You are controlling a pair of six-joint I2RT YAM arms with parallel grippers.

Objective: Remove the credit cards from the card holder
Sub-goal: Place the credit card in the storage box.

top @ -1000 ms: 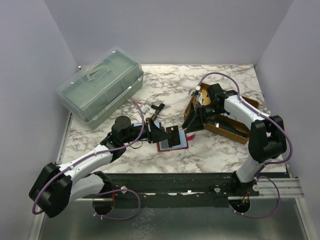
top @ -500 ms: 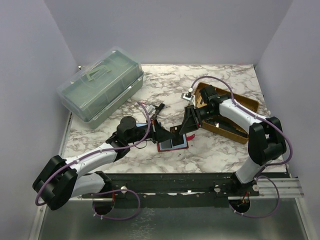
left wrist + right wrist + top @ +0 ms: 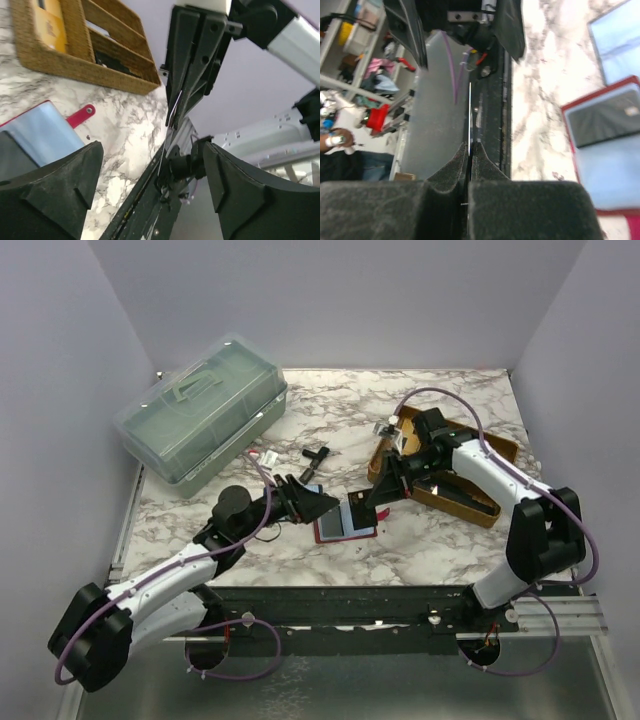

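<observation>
Right claw [image 3: 469,150] clamps one credit card [image 3: 174,107] (seen edge-on); left claw [image 3: 308,500] stands apart. We judge the blue in the card holder [image 3: 348,537] is its lining.

My table [image 3: 450,540] is white marble veined grey. The card holder [image 3: 605,117] is red-edged with a dark pocket, and its lining is light blue. The wicker tray [image 3: 505,445] by the right edge is brown. The box [image 3: 200,420] at the far-left corner is translucent green. My left fingers [image 3: 50,190] are black.

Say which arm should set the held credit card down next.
Right. The right gripper has its jaws shut on a credit card, edge-on, near the wicker basket; the left gripper hangs open and empty by the red card holder.
</observation>
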